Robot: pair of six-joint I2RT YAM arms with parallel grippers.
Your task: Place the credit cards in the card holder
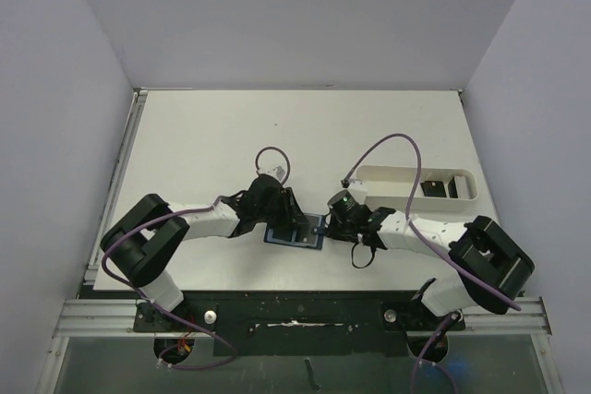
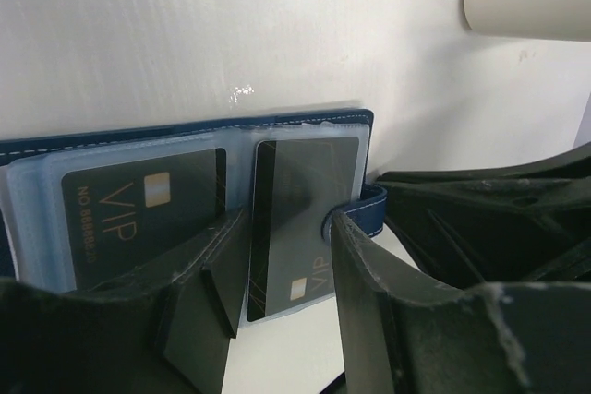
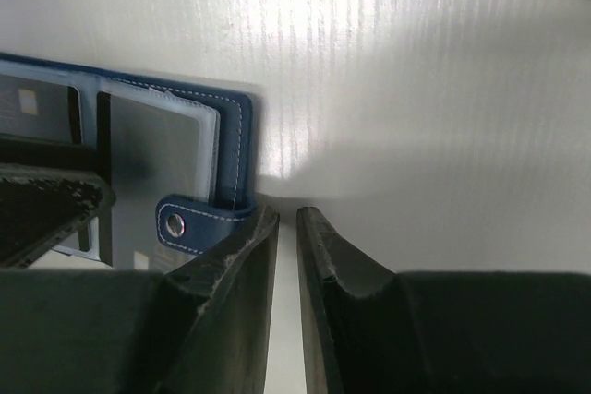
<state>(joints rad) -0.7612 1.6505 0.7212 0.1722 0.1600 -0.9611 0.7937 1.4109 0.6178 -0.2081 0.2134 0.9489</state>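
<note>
The card holder (image 2: 277, 118) lies open on the tabletop (image 3: 416, 89) between the arms. A dark credit card (image 2: 300, 200) sits in its right sleeve. The left end effector (image 2: 286, 228) straddles it, jaws half apart; I cannot tell if it grips. The right end effector (image 3: 287, 214), nearly closed and empty, butts the holder's edge, apparently bracing it.

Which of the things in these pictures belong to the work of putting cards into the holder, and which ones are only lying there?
Belonging to the job:
- card holder, lying open
- two VIP cards in its clear pockets
- two dark cards in the white tray

Only lying there:
- the white tray itself, which is just a container for those cards
</note>
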